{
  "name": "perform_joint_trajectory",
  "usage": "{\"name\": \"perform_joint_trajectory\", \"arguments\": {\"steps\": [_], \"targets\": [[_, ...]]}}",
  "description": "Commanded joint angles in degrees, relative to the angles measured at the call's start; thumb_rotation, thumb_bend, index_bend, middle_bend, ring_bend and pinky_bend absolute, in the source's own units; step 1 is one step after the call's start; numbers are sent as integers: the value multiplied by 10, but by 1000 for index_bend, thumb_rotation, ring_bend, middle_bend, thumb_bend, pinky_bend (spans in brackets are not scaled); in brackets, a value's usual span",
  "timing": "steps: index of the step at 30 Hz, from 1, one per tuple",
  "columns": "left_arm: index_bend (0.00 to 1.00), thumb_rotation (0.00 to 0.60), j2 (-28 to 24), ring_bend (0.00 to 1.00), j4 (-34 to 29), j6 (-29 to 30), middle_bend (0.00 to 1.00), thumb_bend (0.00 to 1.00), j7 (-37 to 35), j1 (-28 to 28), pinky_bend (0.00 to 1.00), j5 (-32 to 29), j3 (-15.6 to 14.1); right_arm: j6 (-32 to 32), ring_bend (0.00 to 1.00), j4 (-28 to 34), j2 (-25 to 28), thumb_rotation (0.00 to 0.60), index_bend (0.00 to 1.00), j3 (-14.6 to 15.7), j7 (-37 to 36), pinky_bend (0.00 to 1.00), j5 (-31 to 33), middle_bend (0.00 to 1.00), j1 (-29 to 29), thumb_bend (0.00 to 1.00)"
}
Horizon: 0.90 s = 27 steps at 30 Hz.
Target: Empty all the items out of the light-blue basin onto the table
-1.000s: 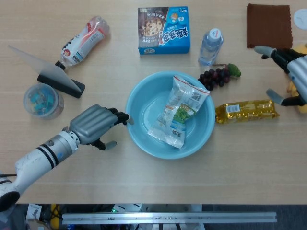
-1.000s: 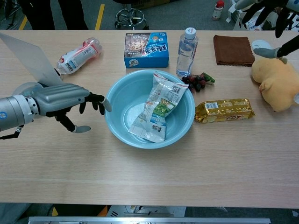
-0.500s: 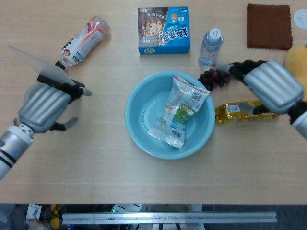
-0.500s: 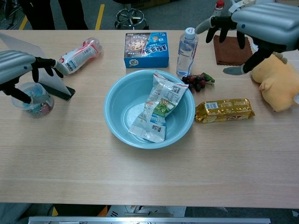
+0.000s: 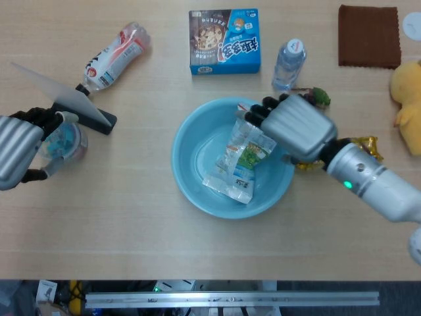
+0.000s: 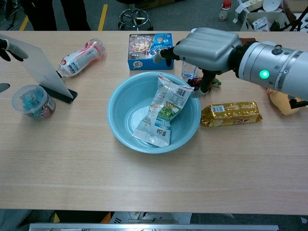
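Light-blue basin point(image 5: 197, 191) sat mid-worktop, snack packet point(image 5: 245, 155) lying inside, leaning on far-right wall. Right robot hand point(image 5: 296, 126) hovered over basin's far-right rim, fingers spread, holding nothing. Left robot hand point(image 5: 16, 148) near worktop's left edge, beside small plastic cup point(image 5: 66, 141); grip unclear.

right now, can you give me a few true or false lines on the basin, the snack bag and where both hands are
1. The snack bag lies inside the light-blue basin. True.
2. The right hand is over the basin's far right rim, near the bag's top. True.
3. The left hand rests on the basin's rim. False: it is far off at the table's left edge, by the small clear tub.
4. The basin is tipped on its side. False: it sits upright on the table.
5. The gold packet is in the basin. False: it lies on the table beside it.
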<state>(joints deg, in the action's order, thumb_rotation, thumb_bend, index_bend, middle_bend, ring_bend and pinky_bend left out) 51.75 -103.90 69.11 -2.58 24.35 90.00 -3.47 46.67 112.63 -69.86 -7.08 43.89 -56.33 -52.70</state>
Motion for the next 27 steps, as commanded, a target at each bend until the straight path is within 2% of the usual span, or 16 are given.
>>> {"name": "perform_joint_trajectory", "arguments": {"steps": [1, 7, 13, 21, 27], "targets": [[235, 600, -4, 302, -2, 5, 278, 309, -5, -6, 436, 4, -1, 4, 262, -26, -50, 600, 169, 15, 62, 449, 53, 304, -48, 0], [232, 600, -13, 302, -3, 16, 278, 308, -15, -19, 431, 14, -4, 26, 249, -69, -122, 600, 169, 34, 142, 439, 110, 304, -106, 0], [229, 600, -23, 301, 1, 22, 277, 308, -32, -32, 427, 18, -7, 56, 247, -101, -170, 600, 168, 54, 201, 439, 148, 304, -141, 0], [226, 600, -31, 298, 7, 22, 272, 308, -49, -41, 420, 25, -10, 70, 242, -128, -207, 600, 168, 90, 247, 439, 196, 304, -168, 0], [223, 600, -33, 297, 9, 18, 268, 309, -56, -43, 418, 30, -10, 77, 242, -133, -217, 600, 168, 104, 257, 439, 207, 304, -176, 0]]}}
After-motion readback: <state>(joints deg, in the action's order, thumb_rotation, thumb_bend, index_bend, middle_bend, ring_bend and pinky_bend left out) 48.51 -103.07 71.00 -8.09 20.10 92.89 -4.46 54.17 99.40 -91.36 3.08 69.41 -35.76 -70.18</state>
